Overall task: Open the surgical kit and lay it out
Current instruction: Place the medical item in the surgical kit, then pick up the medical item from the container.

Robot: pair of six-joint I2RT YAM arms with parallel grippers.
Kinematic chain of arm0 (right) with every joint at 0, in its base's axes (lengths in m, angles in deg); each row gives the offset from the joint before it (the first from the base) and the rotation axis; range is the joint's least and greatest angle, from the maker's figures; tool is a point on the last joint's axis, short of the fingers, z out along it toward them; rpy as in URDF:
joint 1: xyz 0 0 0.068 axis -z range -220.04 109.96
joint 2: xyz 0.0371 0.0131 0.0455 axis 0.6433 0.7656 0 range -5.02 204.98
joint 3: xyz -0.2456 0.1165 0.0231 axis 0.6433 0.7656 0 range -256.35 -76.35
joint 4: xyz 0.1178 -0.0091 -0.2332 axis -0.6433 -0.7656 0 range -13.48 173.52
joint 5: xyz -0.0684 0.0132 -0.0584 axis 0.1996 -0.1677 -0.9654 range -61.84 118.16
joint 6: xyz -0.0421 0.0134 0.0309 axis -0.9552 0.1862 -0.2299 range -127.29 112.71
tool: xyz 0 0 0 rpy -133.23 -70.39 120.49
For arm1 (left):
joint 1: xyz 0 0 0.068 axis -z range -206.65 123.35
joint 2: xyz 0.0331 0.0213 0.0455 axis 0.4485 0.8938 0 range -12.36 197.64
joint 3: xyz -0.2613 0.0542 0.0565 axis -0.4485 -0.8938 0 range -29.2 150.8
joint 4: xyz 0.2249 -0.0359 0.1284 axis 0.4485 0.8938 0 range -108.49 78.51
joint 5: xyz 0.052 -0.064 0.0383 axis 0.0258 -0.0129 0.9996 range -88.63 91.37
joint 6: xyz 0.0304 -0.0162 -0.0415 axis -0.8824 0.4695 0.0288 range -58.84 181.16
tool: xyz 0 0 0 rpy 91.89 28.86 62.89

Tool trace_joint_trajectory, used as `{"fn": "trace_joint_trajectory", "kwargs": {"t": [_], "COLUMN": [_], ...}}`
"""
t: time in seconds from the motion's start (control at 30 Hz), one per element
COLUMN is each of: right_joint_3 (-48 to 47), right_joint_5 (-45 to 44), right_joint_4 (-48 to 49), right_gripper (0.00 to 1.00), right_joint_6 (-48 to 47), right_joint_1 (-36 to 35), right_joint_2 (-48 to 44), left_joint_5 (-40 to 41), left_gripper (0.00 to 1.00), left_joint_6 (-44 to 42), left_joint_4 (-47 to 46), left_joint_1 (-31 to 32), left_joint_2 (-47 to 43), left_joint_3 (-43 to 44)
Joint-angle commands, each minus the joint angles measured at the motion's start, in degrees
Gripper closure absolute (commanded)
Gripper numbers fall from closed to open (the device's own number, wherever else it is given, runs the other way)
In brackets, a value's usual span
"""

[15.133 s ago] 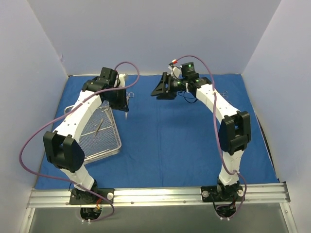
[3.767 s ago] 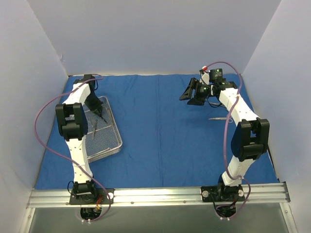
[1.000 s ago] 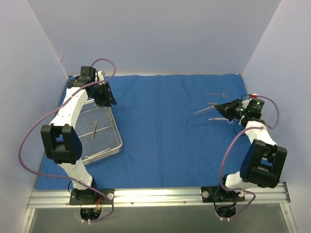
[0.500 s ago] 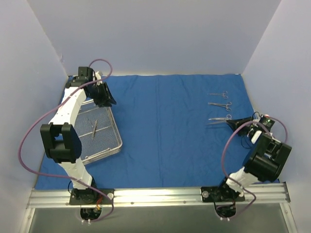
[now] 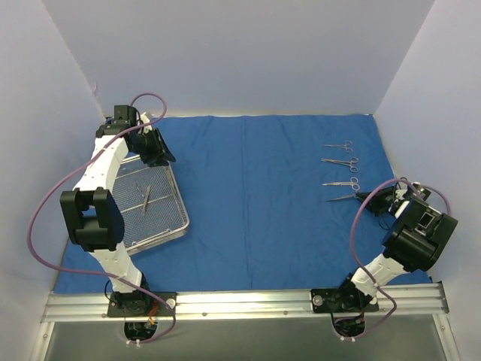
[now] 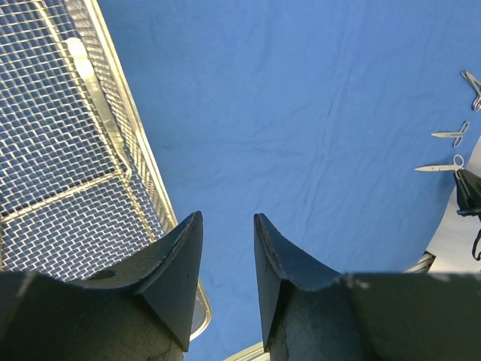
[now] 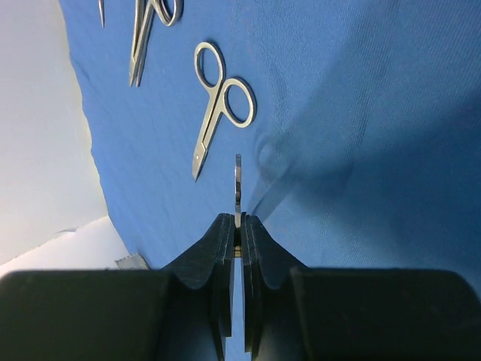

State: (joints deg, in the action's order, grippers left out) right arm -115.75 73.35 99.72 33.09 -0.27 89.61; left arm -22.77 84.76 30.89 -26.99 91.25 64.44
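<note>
Top view: blue cloth (image 5: 255, 203) spread flat, one mesh tray (image 5: 161, 226) at 9 o'clock with at least one loose instrument (image 5: 147, 197) in it, three laid instruments (image 5: 340, 160) in a column at 3 o'clock, fourth instrument (image 5: 343, 199) just below them. The right wrist view shows the right claw (image 7: 237, 219) clamped on that fourth instrument, tip over the cloth. Left wrist view shows the left claw (image 6: 228, 218) part open, empty, beside the tray rim

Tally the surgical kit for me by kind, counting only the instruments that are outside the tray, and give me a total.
Instruments lying free on the cloth: 3
Instrument clamped in the right gripper: 1
Total: 4
</note>
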Motion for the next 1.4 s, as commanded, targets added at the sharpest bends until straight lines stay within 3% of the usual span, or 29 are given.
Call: {"fn": "trace_joint_trajectory", "kwargs": {"t": [0.0,0.43,0.53,0.67,0.77,0.87,1.13,1.3,1.37], "right_joint_3": [0.81,0.38,-0.33,-1.99,-3.66,-5.59,-27.62,-39.25,-44.87], "right_joint_5": [0.43,-5.1,-6.25,-9.4,-10.9,-12.23,-41.71,-45.01,-46.08], "right_joint_4": [2.16,-3.71,-5.74,-8.46,-10.66,-14.44,-49.49,-58.2,-59.71], "right_gripper": [1.0,0.99,0.91,0.64,0.52,0.47,0.44,0.44,0.44], "right_joint_6": [-0.13,-3.81,-5.22,-6.71,-7.94,-9.26,-8.66,-10.31,-11.11], "right_joint_1": [0.13,0.66,0.75,0.75,0.66,0.4,-9.96,-18.57,-25.51], "right_joint_2": [0.47,0.82,0.47,0.29,-0.06,-2.08,-5.86,-4.64,-1.21], "left_joint_5": [-1.43,-0.91,-0.21,1.2,3.48,7.78,27.46,30.38,30.73], "left_gripper": [0.58,0.59,0.58,0.58,0.57,0.57,0.57,0.61,0.62], "left_joint_6": [0.57,0.58,0.49,0.66,0.75,0.93,1.98,1.02,-0.03], "left_joint_4": [-2.01,-1.31,-1.05,-0.17,1.23,3.16,12.05,15.3,15.91], "left_joint_1": [-1.15,-1.16,-1.16,-1.24,-1.42,-1.51,-4.31,-6.34,-6.6], "left_joint_2": [1.15,2.03,1.77,1.59,1.24,0.72,1.67,4.05,5.11], "left_joint_3": [2.15,3.3,3.3,3.3,3.47,3.91,4.27,2.51,1.28]}}
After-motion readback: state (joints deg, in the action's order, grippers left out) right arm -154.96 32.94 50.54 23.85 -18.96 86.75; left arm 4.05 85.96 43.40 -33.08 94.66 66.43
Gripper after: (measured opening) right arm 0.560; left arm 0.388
